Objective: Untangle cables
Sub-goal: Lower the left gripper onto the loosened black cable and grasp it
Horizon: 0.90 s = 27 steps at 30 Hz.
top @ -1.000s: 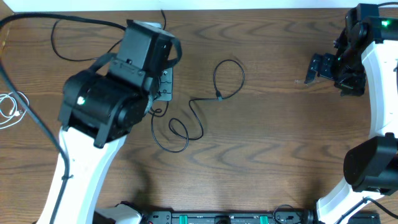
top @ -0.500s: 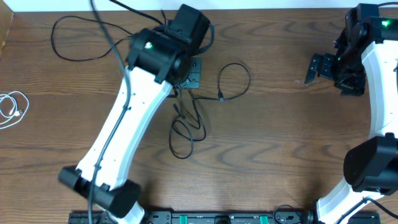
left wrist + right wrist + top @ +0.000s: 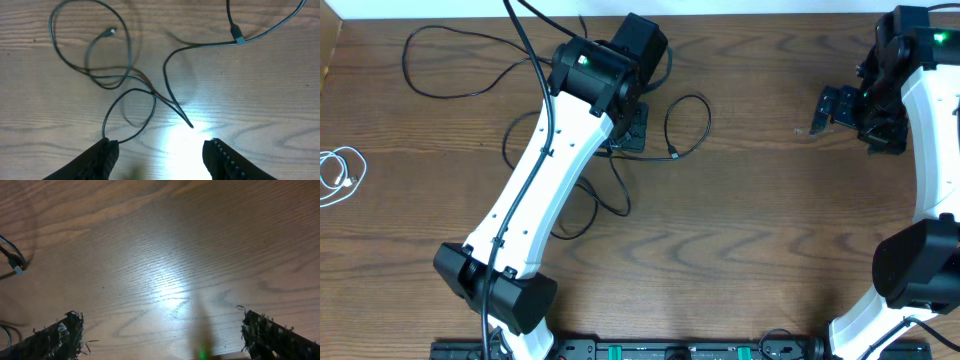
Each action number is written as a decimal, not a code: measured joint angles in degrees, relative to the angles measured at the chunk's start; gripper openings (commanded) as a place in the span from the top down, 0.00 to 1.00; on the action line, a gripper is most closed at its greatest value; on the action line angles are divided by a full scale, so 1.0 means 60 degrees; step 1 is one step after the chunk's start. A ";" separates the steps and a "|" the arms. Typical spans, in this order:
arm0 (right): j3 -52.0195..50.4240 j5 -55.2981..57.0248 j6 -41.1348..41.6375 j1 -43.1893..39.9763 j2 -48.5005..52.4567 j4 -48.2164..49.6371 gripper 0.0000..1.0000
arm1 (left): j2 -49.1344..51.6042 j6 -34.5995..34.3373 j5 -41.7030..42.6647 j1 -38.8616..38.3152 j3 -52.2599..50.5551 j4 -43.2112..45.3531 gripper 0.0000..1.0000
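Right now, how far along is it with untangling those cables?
Mostly there, I'd guess. The white cable and one black cable lie apart on the left. The left pincer hangs open over the second black cable, gripping nothing. That cable's loops cross themselves, so spreading it is left. The right pincer is open, idle.

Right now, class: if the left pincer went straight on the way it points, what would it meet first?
Probably the black cable just ahead of the open left pincer, else bare table; depth is unclear from the wrist view.
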 measured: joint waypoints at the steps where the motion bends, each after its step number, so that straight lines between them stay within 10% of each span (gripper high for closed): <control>1: 0.0000 0.0000 0.0000 0.0000 0.0000 0.0000 0.01 | 0.0000 -0.0004 -0.0004 0.0000 -0.0029 0.0007 0.37; 27: 0.0000 0.0000 0.0000 0.0000 0.0000 -0.0004 0.01 | 0.0033 0.0725 0.1719 -0.0007 -0.5326 0.2408 0.28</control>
